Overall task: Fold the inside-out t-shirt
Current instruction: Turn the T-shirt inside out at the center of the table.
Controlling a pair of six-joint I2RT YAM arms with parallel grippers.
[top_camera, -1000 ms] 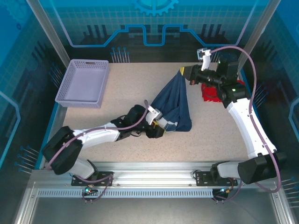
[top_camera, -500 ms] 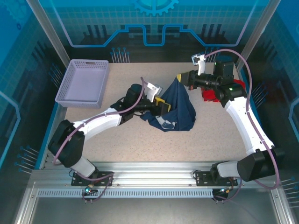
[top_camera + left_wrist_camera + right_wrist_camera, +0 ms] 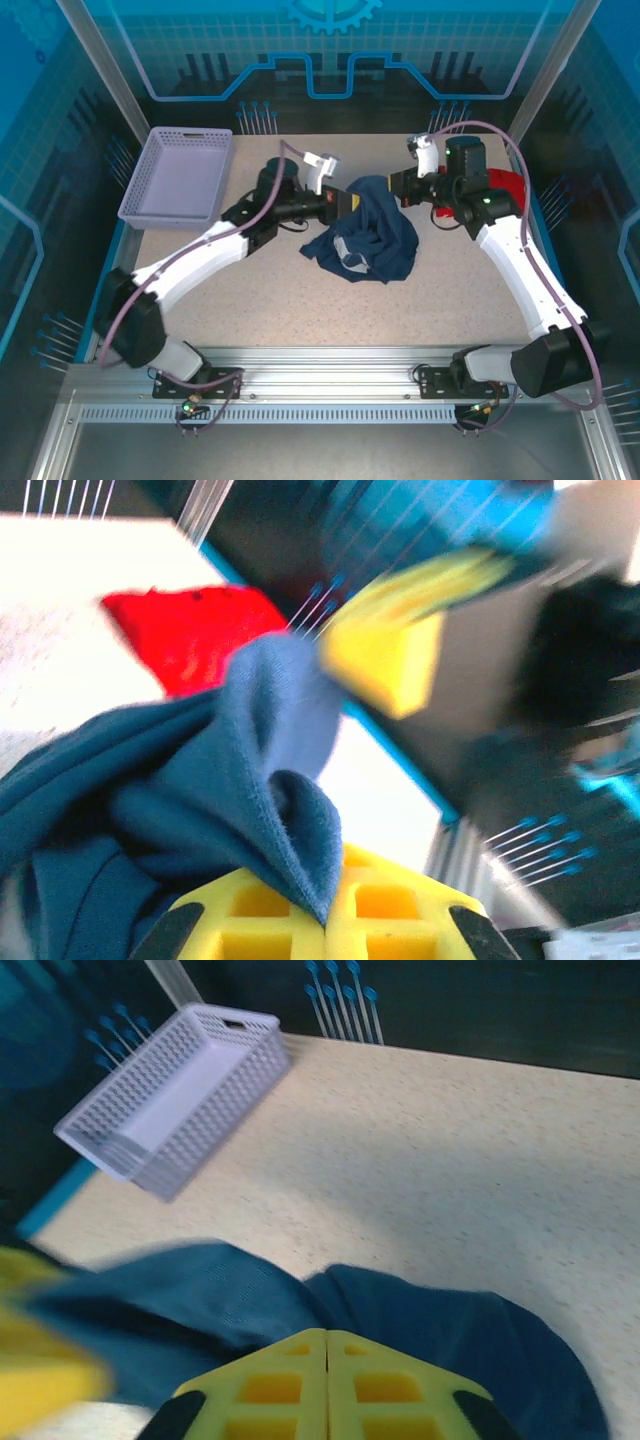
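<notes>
The inside-out t-shirt (image 3: 368, 240) is dark navy and lies bunched in the middle of the table, its top edge lifted between both grippers. My left gripper (image 3: 345, 200) is shut on a fold of that cloth (image 3: 290, 810), which comes out from between its yellow fingertips (image 3: 250, 910). My right gripper (image 3: 398, 184) faces it from the right, jaws pressed together, with the navy cloth (image 3: 240, 1300) converging on their tips (image 3: 327, 1338). The two grippers hang close together above the shirt. A blurred yellow finger of the right gripper (image 3: 385, 660) shows in the left wrist view.
A lavender mesh basket (image 3: 180, 176) stands at the far left (image 3: 170, 1100). A bright red folded garment (image 3: 505, 186) lies at the far right behind the right arm (image 3: 190, 630). Bare speckled tabletop (image 3: 260, 300) spreads in front of the shirt.
My left gripper has travelled from the near middle to the far middle and shut on the shirt. The right gripper came lower. The shirt went from a stretched hanging cone to a bunched heap.
</notes>
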